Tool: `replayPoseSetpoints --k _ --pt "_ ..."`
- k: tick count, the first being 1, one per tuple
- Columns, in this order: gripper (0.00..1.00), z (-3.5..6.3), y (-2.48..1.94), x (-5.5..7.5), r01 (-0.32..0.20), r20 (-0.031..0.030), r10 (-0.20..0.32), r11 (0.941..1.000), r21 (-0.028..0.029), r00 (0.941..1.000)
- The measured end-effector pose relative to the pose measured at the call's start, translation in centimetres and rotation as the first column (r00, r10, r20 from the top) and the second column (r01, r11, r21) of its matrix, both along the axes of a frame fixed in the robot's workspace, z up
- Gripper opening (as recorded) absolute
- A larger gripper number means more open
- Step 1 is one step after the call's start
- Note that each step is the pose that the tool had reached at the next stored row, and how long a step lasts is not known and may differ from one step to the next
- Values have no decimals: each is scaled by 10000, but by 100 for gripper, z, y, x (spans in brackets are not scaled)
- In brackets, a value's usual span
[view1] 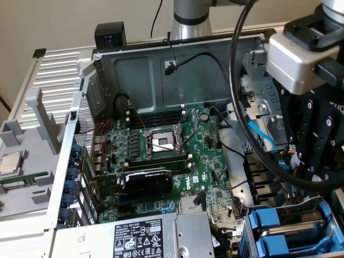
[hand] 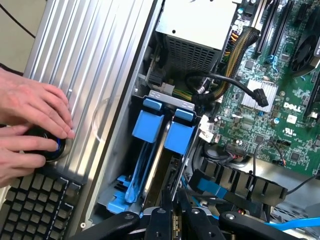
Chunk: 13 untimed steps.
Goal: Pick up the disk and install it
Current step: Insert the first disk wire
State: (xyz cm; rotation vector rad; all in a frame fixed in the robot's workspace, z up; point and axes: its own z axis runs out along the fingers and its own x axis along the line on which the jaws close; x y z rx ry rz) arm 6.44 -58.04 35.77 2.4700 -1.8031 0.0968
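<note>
Jaws pressed nearly together, poised over the slotted disk.
At the exterior view's lower right, the disk [view1: 267,220] stands on edge in the drive cage [hand: 172,99], just below the jaws, its long axis running along the cage toward them. Whether they pinch its near end cannot be made out.

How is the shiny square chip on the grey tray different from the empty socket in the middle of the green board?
The chip lies outside the computer case, on the grey tray; the socket sits inside the case, on the green board. The chip is flat and silvery on top; the socket is pale and shiny in the middle, with a metal frame around it. Both are square.
</note>
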Motion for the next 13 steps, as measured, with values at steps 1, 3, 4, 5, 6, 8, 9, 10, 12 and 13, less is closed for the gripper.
replayPoseSetpoints --k 1,3,4,5,6,8,9,10,12,13 --pt "16 0 0 -2 42 0 -42 10000 0 10000" --pt "16 0 0 -7 123 0 -123 9999 -1 9999" --pt "16 0 0 -8 170 0 -170 9999 -1 9999" --pt "16 0 0 -8 232 -1 -232 9997 -1 9997" --pt "16 1 0 -9 310 0 -310 9995 -1 9995" --pt "16 1 0 -9 502 0 -502 9987 -1 9987" --pt "16 0 -1 -9 572 0 -572 9984 -1 9984" --pt "16 0 -6 -9 596 0 -596 9982 0 9982" --pt "16 0 -23 -9 612 -3 -612 9981 28 9981" --pt "16 1 -33 -9 629 -3 -629 9980 42 9980"
